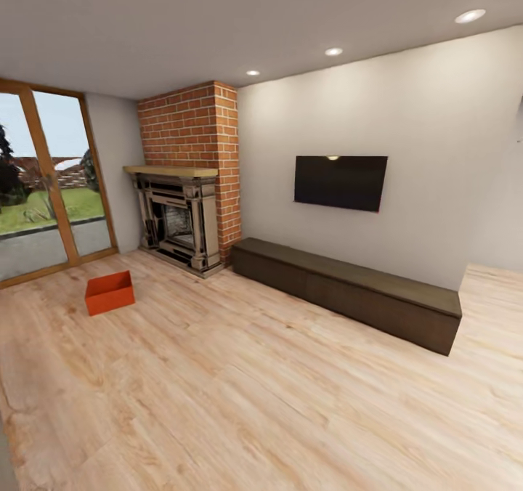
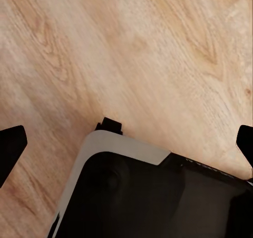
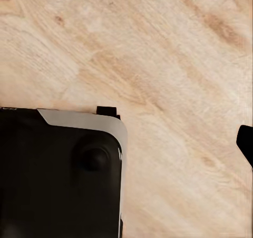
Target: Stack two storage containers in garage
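Left gripper [image 2: 126,143] spread wide over planks; storage container [image 1: 110,293] far off.

The head camera sits high and looks forward and slightly down across the living room, far from everything: wood floor [image 1: 240,396] below, the brick fireplace [image 1: 185,208] at eleven o'clock, the wall TV [image 1: 340,181] at one o'clock, the glass door [image 1: 43,186] at nine o'clock. Both wrist cameras point straight down, close to the same plank floor [image 2: 137,43] [image 3: 158,53], each over a corner of the robot's dark base [image 2: 158,196] [image 3: 58,174]. All three views share that floor.
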Motion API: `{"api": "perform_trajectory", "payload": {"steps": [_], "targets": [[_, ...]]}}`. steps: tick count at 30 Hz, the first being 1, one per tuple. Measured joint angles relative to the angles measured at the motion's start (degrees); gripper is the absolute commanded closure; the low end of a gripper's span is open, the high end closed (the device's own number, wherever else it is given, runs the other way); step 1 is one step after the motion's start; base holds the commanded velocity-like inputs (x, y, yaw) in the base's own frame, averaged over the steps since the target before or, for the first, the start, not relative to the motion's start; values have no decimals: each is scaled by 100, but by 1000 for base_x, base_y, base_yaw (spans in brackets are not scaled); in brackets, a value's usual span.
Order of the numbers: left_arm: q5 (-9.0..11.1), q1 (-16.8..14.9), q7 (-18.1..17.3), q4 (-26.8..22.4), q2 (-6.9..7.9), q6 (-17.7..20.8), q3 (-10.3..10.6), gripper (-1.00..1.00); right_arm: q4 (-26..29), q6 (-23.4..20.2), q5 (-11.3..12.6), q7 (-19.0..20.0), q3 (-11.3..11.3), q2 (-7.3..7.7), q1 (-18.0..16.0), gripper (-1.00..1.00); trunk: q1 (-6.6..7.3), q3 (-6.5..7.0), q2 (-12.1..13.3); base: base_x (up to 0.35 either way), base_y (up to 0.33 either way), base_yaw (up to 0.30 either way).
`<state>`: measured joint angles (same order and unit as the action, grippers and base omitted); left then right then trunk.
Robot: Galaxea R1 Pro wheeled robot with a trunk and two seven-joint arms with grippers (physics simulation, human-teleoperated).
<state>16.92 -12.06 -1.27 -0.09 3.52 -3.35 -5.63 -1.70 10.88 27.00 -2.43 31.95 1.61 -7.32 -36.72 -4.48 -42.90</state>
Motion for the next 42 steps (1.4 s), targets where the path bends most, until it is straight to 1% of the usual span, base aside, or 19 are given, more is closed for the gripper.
{"api": "perform_trajectory", "payload": {"steps": [42], "targets": [[0,3,0,1,0,0,0,-100,0,0,9,0,0,0,0,-100,0,0,-1,326,0,268]]}}
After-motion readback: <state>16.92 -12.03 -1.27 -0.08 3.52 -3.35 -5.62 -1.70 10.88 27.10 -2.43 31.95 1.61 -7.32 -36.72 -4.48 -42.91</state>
